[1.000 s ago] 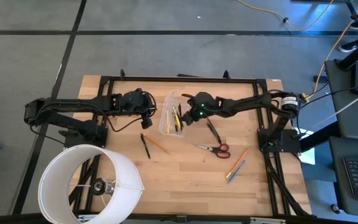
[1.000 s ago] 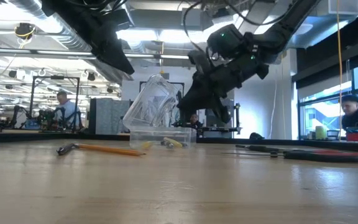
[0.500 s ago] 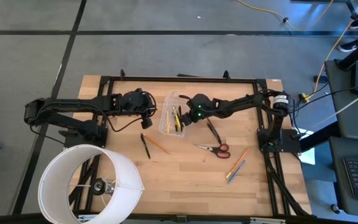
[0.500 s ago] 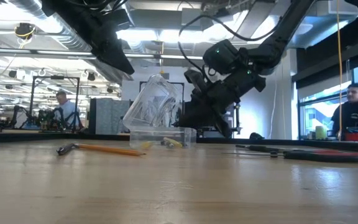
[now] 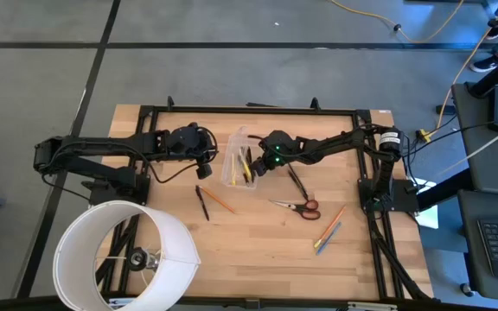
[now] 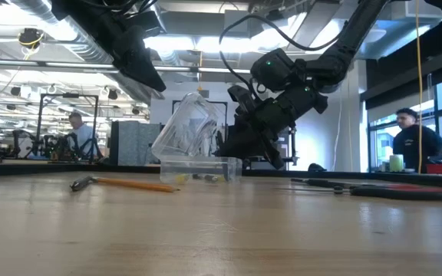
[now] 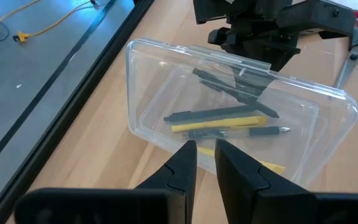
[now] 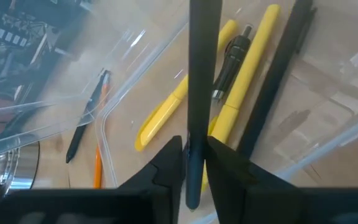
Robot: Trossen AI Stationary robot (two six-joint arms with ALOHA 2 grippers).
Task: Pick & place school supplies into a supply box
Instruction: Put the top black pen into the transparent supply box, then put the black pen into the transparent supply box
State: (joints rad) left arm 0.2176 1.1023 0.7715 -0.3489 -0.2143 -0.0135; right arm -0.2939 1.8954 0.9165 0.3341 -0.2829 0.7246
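Observation:
The clear supply box (image 5: 235,161) stands on the table with its lid (image 6: 189,123) tilted open. Two yellow pens (image 8: 244,74) and some black ones (image 7: 229,113) lie inside. My right gripper (image 5: 263,161) reaches over the box from the right, shut on a black pen (image 8: 202,56). My left gripper (image 5: 207,162) waits just left of the lid, its fingers (image 7: 185,158) close together with a narrow gap. On the table lie the red-handled scissors (image 5: 299,206), a black pen (image 5: 202,204), an orange pencil (image 5: 221,200), another black pen (image 5: 296,181) and an orange and a blue pencil (image 5: 329,228). My right gripper (image 8: 194,144) pinches the black pen between its two fingers near the pen's one end (image 8: 195,134). It comes slanting down from the table's right. The pen's long part (image 8: 199,37) stretches ahead over the box's inside, above the yellow pens. My left gripper (image 7: 205,146) stands at the lid's rim (image 7: 160,138); whether it touches, I cannot tell.
A large white round cylinder (image 5: 124,255) stands at the table's near left corner. Black frame rails (image 5: 249,110) run along the table's far edge and sides. Bare wood lies between the box and the near edge. People show in the room beyond the table.
My right gripper, with the black pen, has come down and a little toward the table's left, closer over the box. The box, its lid and my left gripper have kept still.

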